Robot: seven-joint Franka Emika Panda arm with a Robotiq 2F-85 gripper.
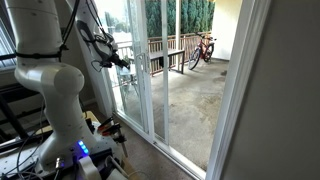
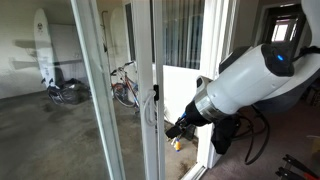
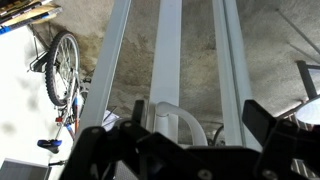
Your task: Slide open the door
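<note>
The door [image 2: 147, 50] is a tall glass panel in a narrow white frame; it also shows in an exterior view [image 1: 141, 95] and in the wrist view [image 3: 166, 50]. Its white loop handle [image 2: 153, 101] sits on the upright. In the wrist view the handle [image 3: 178, 118] lies between my two dark fingers. My gripper [image 3: 180, 140] is open and empty, close in front of the handle. In both exterior views the gripper [image 1: 122, 62] [image 2: 180, 127] is held at handle height beside the upright. I cannot tell whether a finger touches the handle.
A second white-framed glass panel [image 2: 95, 90] stands next to the door. Outside on the concrete patio are a red bicycle [image 1: 203, 48], a wooden railing [image 1: 165, 52] and a white surfboard [image 2: 40, 45]. A wall edge [image 1: 240, 90] bounds the opening.
</note>
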